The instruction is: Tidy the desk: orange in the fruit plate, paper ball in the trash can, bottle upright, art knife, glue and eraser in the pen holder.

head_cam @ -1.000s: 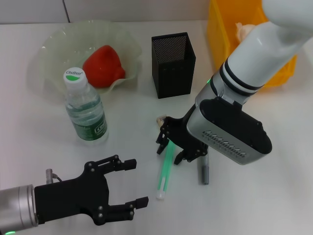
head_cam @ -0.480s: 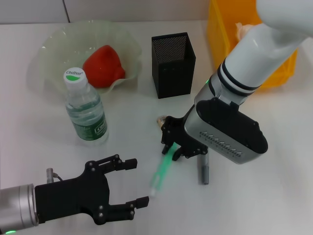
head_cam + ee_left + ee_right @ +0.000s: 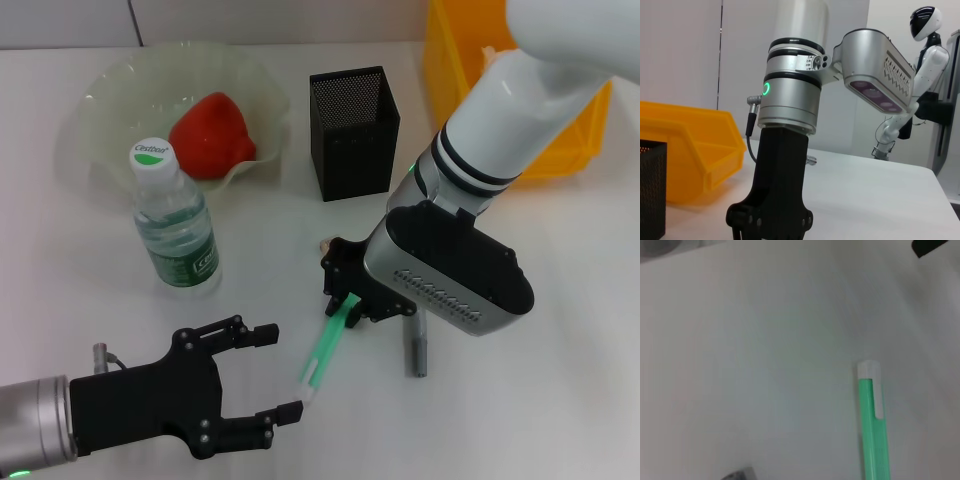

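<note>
Right hand (image 3: 343,297), near the middle of the white surface (image 3: 560,300), is clamped on the upper end of a green art knife (image 3: 325,345); the knife slants down from the fingers toward the robot, its white tip close to the left hand (image 3: 265,385) and, as far as the head view shows, resting on the surface. In the right wrist view the green barrel with its white cap and clip (image 3: 872,420) lies on the pale top. Just beside the right hand on its right side lies a grey stick (image 3: 417,352), flat on the surface. Left hand hovers at the near left with its black fingers spread open, holding nothing. The black mesh pen holder (image 3: 354,132) stands beyond the right hand, well apart from the knife. The bottle (image 3: 175,225) stands upright at the left, in front of the fruit plate (image 3: 110,100), which holds the orange (image 3: 210,135). The yellow trash can (image 3: 455,60) sits at the far right behind the right arm.
</note>
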Controlling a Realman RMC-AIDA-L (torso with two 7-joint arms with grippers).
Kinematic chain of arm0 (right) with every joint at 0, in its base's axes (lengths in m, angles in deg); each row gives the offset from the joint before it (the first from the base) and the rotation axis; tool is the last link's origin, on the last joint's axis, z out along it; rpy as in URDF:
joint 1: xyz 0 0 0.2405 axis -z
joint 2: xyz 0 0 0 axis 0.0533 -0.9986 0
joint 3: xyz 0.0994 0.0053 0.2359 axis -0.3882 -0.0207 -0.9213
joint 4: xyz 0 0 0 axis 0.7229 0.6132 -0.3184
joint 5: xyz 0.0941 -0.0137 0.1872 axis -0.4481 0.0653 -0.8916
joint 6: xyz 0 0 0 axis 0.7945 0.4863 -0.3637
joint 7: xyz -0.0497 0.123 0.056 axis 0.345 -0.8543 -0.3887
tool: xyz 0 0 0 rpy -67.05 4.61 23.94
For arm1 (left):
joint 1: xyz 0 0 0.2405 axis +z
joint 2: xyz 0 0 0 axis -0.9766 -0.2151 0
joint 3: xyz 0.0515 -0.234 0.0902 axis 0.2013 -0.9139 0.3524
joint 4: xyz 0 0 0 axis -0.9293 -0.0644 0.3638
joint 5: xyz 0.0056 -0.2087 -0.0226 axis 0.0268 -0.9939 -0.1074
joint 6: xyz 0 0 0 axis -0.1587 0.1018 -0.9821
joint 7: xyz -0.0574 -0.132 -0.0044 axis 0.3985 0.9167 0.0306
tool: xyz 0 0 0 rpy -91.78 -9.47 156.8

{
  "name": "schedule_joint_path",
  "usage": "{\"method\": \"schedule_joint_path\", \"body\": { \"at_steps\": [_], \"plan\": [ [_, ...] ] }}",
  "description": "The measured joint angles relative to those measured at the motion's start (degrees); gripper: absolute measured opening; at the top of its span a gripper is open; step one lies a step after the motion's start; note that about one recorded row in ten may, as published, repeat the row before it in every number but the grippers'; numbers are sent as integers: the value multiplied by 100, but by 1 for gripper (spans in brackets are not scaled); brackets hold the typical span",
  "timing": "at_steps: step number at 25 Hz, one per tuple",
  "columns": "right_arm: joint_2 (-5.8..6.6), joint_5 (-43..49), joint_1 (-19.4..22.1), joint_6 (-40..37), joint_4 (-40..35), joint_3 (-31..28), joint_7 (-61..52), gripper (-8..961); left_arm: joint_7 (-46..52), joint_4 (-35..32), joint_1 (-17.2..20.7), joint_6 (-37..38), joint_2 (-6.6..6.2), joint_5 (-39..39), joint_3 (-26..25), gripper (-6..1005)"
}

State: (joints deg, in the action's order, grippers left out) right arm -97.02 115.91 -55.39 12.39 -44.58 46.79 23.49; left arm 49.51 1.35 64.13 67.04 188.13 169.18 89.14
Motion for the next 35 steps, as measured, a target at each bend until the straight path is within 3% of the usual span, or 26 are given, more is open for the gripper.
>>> {"method": "schedule_joint_path", "body": {
  "at_steps": [19,30,35],
  "plan": [
    [40,378,866,-227,-1364,-211,-987,-1,-238,-15,192,246,-32,0,-335,809],
    [20,376,782,-62,-1324,-132,-1153,125,-238,-17,230,281,-23,5,-312,809],
    [5,355,690,21,-1134,-131,-1125,282,-237,-13,233,280,-21,24,-293,809]
  ]
}}
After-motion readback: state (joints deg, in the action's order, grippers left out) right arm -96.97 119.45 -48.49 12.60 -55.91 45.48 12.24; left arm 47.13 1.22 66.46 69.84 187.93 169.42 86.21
